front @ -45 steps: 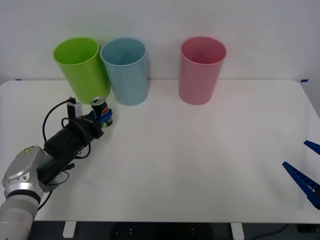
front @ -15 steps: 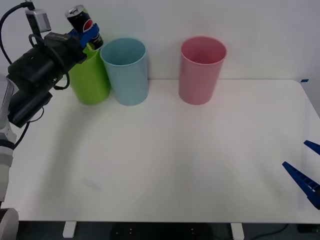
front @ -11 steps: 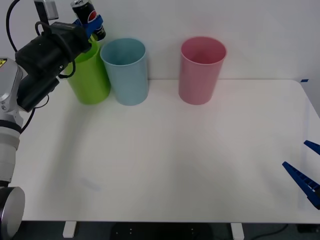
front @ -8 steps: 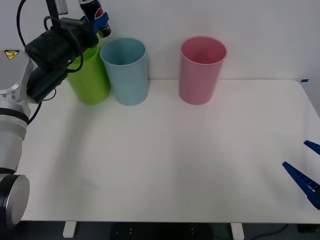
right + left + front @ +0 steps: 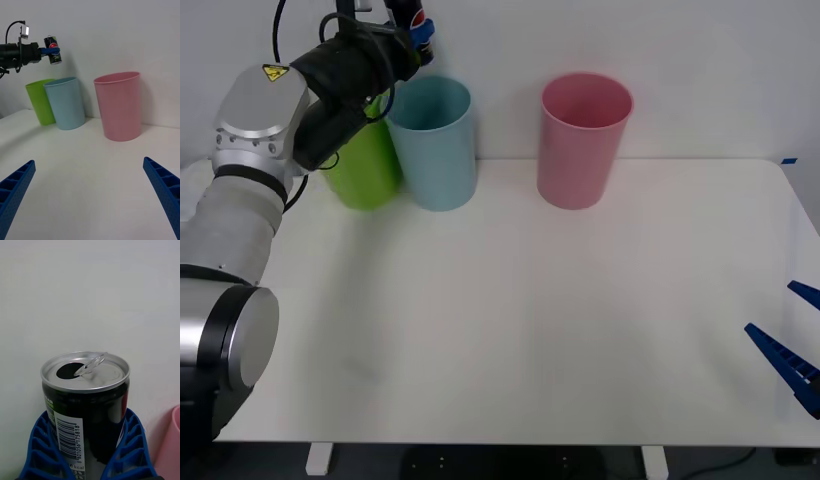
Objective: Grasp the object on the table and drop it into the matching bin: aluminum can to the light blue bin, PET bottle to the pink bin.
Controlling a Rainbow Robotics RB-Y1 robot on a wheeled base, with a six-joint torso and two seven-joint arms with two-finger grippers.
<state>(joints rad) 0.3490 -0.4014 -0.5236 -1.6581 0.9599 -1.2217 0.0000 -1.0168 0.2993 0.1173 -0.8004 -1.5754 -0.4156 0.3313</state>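
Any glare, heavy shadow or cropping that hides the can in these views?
Front view: the can in the left tool is cut off by the top edge. Right wrist view: the whole can shows, small, above the light blue bin. Left wrist view: the can's silver top gleams softly and the barcode stays readable.

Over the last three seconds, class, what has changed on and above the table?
The left gripper, shut on the can, lifted it off the table and carried it up above the light blue bin. The bins and the right gripper stayed put.
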